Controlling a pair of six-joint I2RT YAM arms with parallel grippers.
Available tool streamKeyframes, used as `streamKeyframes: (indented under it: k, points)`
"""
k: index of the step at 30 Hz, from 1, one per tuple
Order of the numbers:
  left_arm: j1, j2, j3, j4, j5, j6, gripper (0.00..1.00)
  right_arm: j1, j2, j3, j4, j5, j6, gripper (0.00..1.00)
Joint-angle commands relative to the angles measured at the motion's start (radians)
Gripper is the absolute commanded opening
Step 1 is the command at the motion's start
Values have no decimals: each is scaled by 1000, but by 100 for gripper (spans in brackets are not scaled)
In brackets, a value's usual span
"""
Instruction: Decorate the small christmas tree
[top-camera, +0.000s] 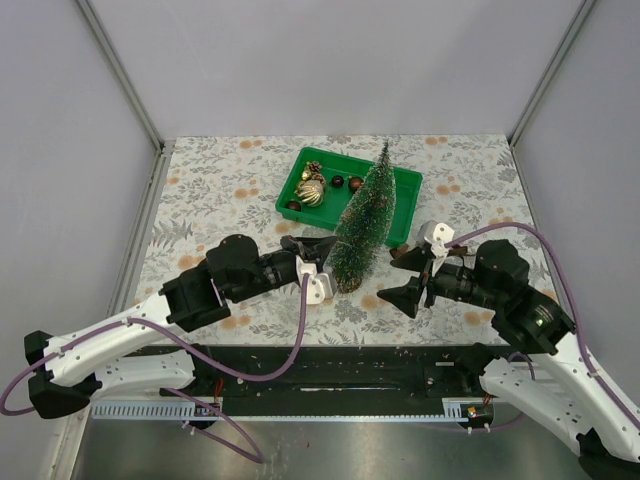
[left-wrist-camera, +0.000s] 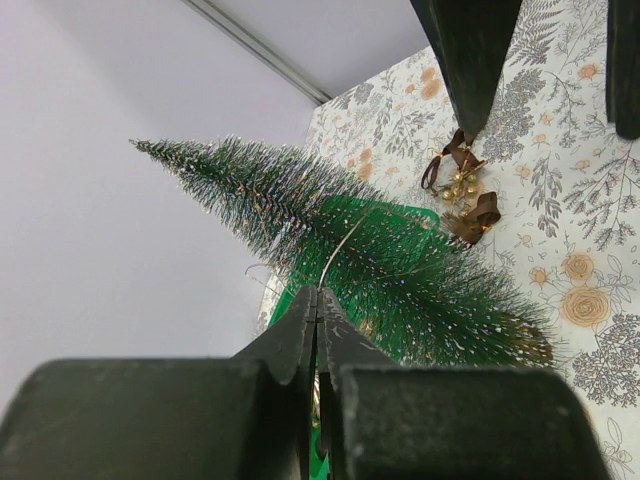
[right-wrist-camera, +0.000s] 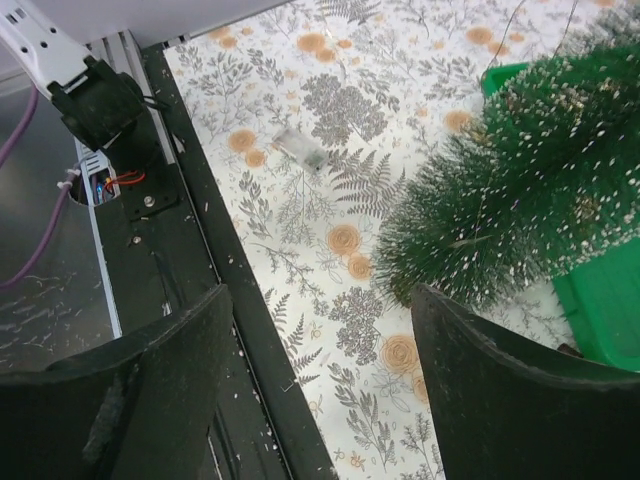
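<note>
- No legible text, label, brand, number or sign in any view.
- Counter (top-camera: 230, 180) cloth around the small christmas tree (top-camera: 365, 225): flower-and-fern print only, no lettering.
- Green tray (top-camera: 405, 192) behind the tree: plain walls.

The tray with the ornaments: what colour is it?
The tray is bright green; the top external view shows it best.

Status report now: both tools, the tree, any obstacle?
Left tool shut on a thin wire leading into the small christmas tree. Right tool open, beside the tree. Tree upright before the green tray. Brown bow with bells on table nearby.
</note>
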Motion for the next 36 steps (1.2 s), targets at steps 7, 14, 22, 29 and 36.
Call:
streamKeyframes:
  k: [7, 14, 22, 29, 36]
  points:
    - [11, -4, 41, 59, -22, -33, 0, 6, 31, -93, 284, 43, -9, 76]
    - [14, 9, 52, 59, -22, -42, 0, 6, 68, -134, 367, 57, -55, 74]
    - [17, 20, 79, 52, -15, -59, 0, 6, 99, -139, 384, 74, -72, 62]
    - [25, 14, 84, 44, -14, -71, 0, 5, 127, -116, 366, 85, -84, 25]
    - [37, 5, 82, 44, -15, -90, 0, 6, 74, -88, 332, 82, -85, 0]
